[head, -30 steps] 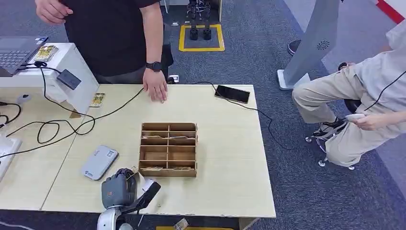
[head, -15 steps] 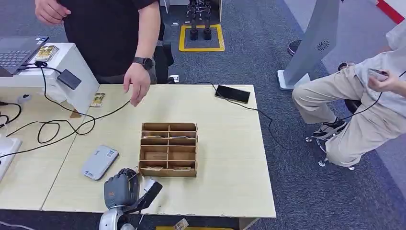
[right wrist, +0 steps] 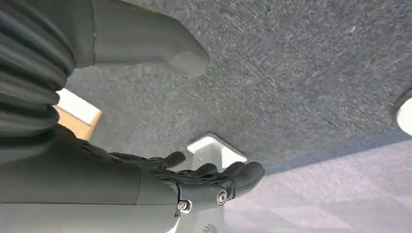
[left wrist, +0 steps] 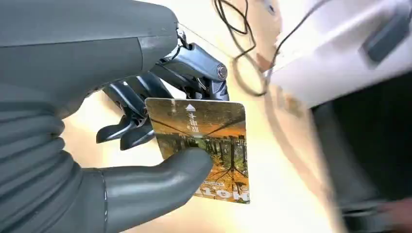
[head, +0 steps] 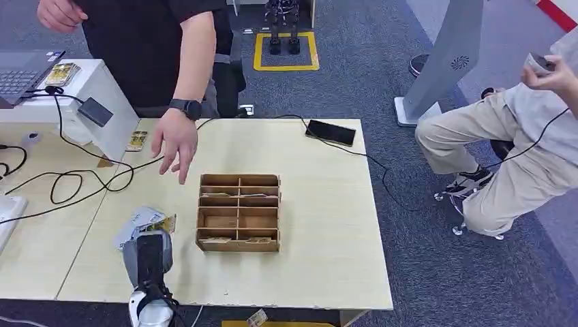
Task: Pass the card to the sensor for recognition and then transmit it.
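Pale wood-grain table (head: 320,225) is flanked by dark grey carpet; on it a compartmented brown cardboard tray (head: 239,212) is set. Just beside the tray, a glossy rounded card (left wrist: 204,145) printed with autumn trees is pinched by the left hand (left wrist: 145,121); its writing is visible. Nothing is held by the right hand (right wrist: 194,182), its fingers spread.

The left hand (head: 151,257) covers part of the grey sensor (head: 134,225) on the bench (head: 320,225), the thumb hides part of the card (left wrist: 214,145), and the background there is blurred.
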